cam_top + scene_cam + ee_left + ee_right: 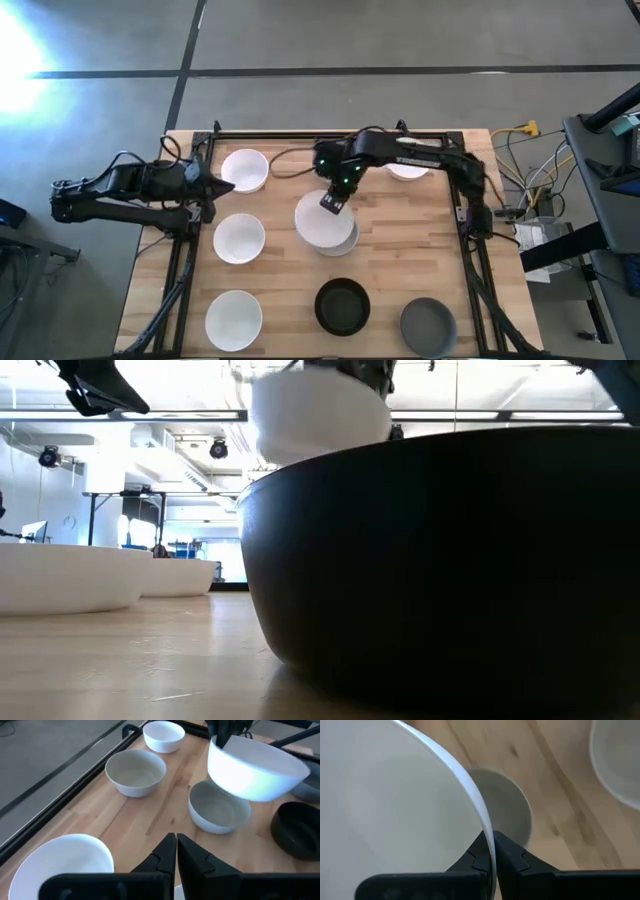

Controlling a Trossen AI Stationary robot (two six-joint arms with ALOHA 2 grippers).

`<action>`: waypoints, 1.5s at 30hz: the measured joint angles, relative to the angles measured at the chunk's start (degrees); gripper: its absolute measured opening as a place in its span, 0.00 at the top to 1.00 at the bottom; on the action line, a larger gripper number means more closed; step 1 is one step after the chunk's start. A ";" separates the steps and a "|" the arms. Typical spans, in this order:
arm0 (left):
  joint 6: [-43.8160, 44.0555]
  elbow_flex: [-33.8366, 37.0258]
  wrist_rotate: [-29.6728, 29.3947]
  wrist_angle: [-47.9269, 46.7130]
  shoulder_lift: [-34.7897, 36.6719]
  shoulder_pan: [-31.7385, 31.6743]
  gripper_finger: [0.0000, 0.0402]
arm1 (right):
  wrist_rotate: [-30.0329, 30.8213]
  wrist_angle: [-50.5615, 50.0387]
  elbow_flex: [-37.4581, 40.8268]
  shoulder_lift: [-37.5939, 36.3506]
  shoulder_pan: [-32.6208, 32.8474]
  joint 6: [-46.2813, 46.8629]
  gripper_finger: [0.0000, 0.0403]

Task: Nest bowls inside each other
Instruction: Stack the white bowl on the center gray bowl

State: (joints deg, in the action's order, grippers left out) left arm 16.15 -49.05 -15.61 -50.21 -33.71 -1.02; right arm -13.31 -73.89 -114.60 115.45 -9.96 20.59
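Over the wooden desk (280, 290) my right jaws (492, 851) pinch a stiff, slick, breakable white bowl (322, 222) by its thin rim, left jaws (176, 851) pressed together.

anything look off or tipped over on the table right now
Nothing is spilled or broken. The one thing not sitting flat is a white bowl, tilted in the air because the right gripper pinches its rim, above a pale bowl on the table. The other bowls stand upright. The left gripper waits shut at the table's left edge.

Lab: framed workbench (300, 290), concrete floor (300, 40), ceiling striplights (190, 412).
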 joint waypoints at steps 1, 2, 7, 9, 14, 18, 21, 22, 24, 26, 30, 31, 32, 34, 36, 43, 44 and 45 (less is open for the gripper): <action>-0.15 0.09 0.00 -0.16 -0.13 0.00 1.00 | 0.58 -1.89 -1.09 1.40 0.03 -0.87 0.98; -0.21 0.17 0.02 -0.16 -0.30 0.00 1.00 | 1.10 -3.37 -2.01 2.70 0.00 -1.44 0.98; -0.44 1.72 0.00 -0.21 -0.27 0.00 1.00 | 1.74 -6.07 -3.65 7.21 -0.28 -3.05 0.98; -0.04 2.73 0.00 -0.23 0.18 0.00 1.00 | 2.20 -6.11 -3.32 8.04 -0.24 -3.03 0.98; 0.03 4.69 0.55 -0.33 1.47 0.00 1.00 | 5.73 -6.36 -2.62 8.36 -0.42 -3.37 0.98; -0.37 4.90 0.56 -0.15 1.65 0.00 1.00 | 6.06 -6.18 -2.38 8.36 -1.27 -3.47 0.98; -1.88 5.32 0.56 -0.19 2.01 0.00 1.00 | 6.05 -5.52 -1.39 8.36 -1.51 -3.45 0.98; -2.37 5.42 0.56 -0.14 2.03 0.00 1.00 | 6.04 -5.14 -0.69 8.36 -1.51 -3.43 0.98; -3.03 5.58 0.56 -0.17 2.04 0.00 1.00 | 6.02 -4.95 0.87 8.36 -1.46 -3.38 0.98; -3.05 5.62 0.56 -0.12 2.13 0.00 1.00 | 6.00 -4.81 2.42 8.36 -1.42 -3.29 0.98; -3.05 5.68 0.57 -0.09 2.18 0.00 1.00 | 5.85 -2.08 6.03 8.08 -1.33 -3.50 0.98; -3.07 5.70 0.57 -0.09 2.27 0.00 1.00 | 5.78 -1.44 6.71 7.96 -1.33 -3.53 0.98; -3.07 5.70 0.56 -0.09 2.27 0.00 1.00 | 5.54 -0.80 7.32 7.79 -1.33 -3.53 0.98; -3.07 5.79 0.56 0.03 2.37 0.00 1.00 | 5.03 0.05 8.40 7.49 -1.18 -3.49 0.98; -3.07 6.08 0.58 0.06 2.69 0.00 1.00 | 4.36 0.60 9.52 7.38 -1.06 -3.47 0.98; -3.07 6.58 0.56 0.02 3.16 0.00 1.00 | 4.34 4.95 10.83 7.28 -0.05 -2.40 0.98; -3.07 6.60 0.56 0.04 3.16 0.00 1.00 | 4.34 5.68 10.89 7.29 0.03 -2.22 0.98; -3.07 6.60 0.58 0.04 3.16 0.00 1.00 | 4.34 6.41 10.92 7.29 0.20 -2.07 0.98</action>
State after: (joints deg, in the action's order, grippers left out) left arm 13.08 -42.46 -15.03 -50.17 -30.54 -1.02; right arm -8.97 -67.48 -103.68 122.74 -9.76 18.52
